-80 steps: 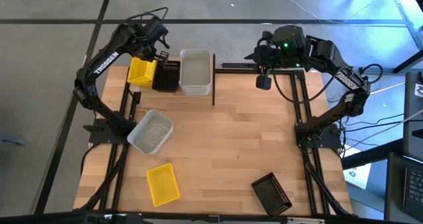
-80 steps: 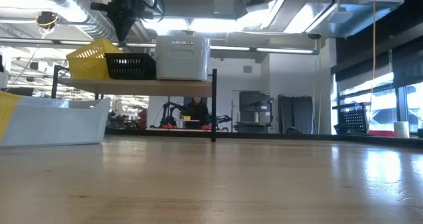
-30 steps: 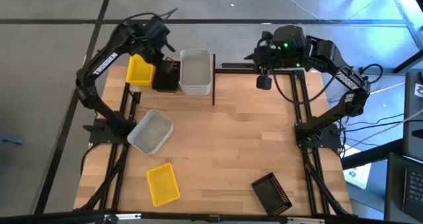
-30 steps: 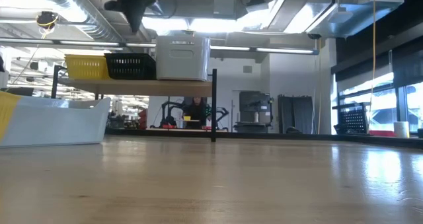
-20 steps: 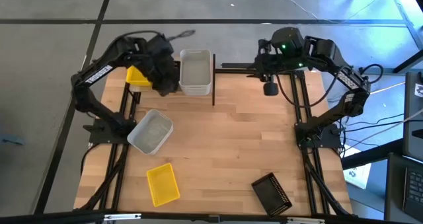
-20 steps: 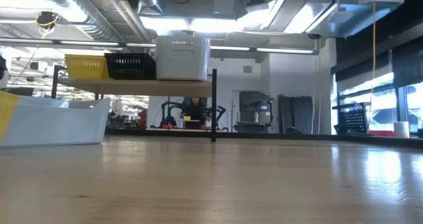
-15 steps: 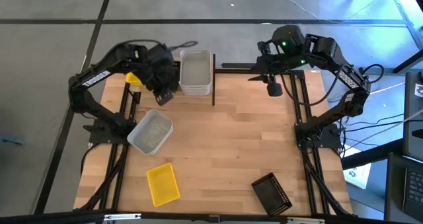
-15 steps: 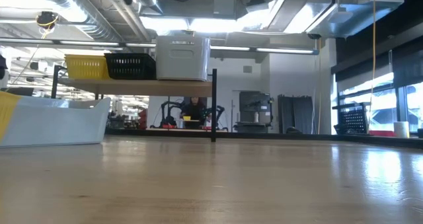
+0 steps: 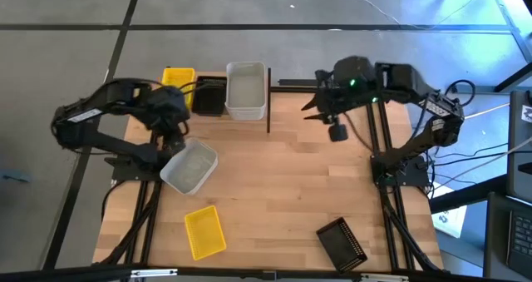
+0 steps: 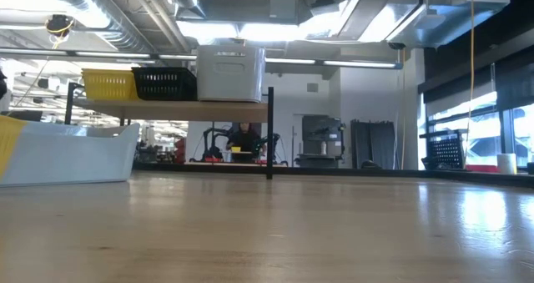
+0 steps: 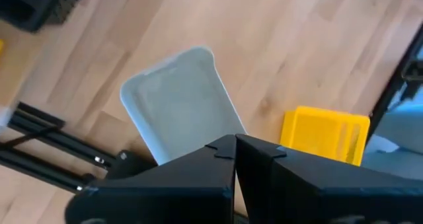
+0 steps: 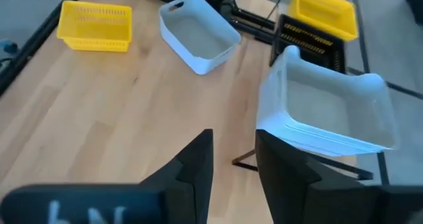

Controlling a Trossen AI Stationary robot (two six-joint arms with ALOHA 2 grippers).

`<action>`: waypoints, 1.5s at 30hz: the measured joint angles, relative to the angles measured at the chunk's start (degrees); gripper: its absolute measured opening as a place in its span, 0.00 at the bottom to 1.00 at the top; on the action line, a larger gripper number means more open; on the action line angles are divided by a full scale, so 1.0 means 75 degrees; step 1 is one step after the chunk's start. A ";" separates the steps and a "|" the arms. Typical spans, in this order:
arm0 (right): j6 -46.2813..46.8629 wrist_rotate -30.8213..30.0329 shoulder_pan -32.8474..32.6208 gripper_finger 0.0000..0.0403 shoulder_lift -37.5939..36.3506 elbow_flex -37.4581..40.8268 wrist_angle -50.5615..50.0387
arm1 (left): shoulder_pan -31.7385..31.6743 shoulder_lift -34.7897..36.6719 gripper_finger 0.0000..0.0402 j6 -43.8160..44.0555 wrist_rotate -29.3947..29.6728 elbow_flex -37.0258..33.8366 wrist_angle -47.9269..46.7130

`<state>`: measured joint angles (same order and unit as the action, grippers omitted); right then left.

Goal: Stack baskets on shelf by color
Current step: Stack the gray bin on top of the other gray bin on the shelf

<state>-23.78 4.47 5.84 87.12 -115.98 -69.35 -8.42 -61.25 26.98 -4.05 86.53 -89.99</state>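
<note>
On the shelf (image 10: 167, 108) at the table's far left, a yellow basket (image 9: 178, 78), a black basket (image 9: 210, 96) and a white basket (image 9: 246, 89) stand side by side on their bottoms. On the tabletop lie a white-grey basket (image 9: 189, 165), a yellow basket (image 9: 204, 231) and a black basket (image 9: 342, 242). My left gripper (image 9: 176, 141) is shut and hangs above the far end of the white-grey basket (image 11: 182, 102), touching nothing. My right gripper (image 9: 337, 133) is open and empty, up in the air right of the shelf's black upright divider (image 9: 268, 99).
Black frame rails (image 9: 328, 84) run along the far edge and down both sides of the table. The middle of the wooden tabletop (image 9: 283, 182) lies bare between the loose baskets. Neither arm shows in the low view.
My left gripper has swung away from the shelf's yellow and black baskets toward the table's near edge and a little left, turning as it went. It now hangs over the white-grey basket on the table. My right gripper has drifted toward the near edge.
</note>
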 joint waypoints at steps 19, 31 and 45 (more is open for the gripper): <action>0.3264 -0.0579 -0.1515 0.28 0.1689 0.0003 0.0303 | 0.0689 0.1040 0.00 -0.0072 0.0009 -0.0734 0.0155; 0.3281 -0.0843 -0.1337 0.28 0.2447 0.0003 0.1291 | 0.0687 0.0924 0.16 -0.0077 0.0431 -0.1184 0.0013; 0.2104 0.0021 -0.0633 0.28 0.3971 0.0006 0.3763 | 0.0687 0.1371 0.16 -0.1486 0.0756 -0.2857 0.0015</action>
<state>-8.00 4.63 1.09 116.90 -115.94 -41.13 -3.27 -50.97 15.84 1.62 65.10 -89.88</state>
